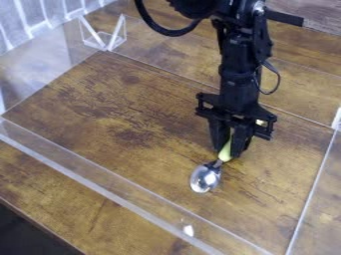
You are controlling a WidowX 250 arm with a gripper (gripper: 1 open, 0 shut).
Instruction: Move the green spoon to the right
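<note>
Where visible, a green-handled spoon point(206, 176) with shiny silver bowl.

A single camera view covers the moment, so no part of the scene is shared with a second one. It looks down at a steep slant from above the wooden desk point(107, 115), rather than straight overhead. The arm point(242, 45) comes in at the top edge and reaches down toward the viewer, so the camera faces the arm's side of the desk from across it. It stands back far enough to take in most of the wooden top, the clear side panel point(40, 22) at upper left and the white wire-like stand point(103, 32), with the jaws point(226, 147) right of centre.
</note>
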